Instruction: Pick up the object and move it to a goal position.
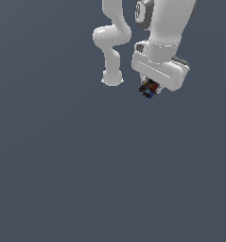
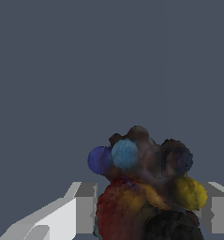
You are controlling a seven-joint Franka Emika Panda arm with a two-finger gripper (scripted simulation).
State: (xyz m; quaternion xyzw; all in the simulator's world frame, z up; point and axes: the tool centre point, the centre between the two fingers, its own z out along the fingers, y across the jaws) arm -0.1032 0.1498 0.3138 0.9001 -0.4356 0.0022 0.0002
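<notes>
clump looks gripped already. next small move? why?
Probably start carrying it toward the goal, keeping the grip closed. In the wrist view the multicoloured clump sits between the two grey fingers, and in the exterior view it hangs right under the white gripper, so it appears held. No goal marker shows in either view, so I cannot tell which direction.

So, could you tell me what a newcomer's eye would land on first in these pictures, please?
Probably the lumpy multicoloured clump that fills the lower part of the wrist view, with blue, red and yellow lobes, set between the two grey fingers. In the exterior view the white arm hangs from the top edge, and the same clump sits under its tool against a plain grey-blue background.
</notes>
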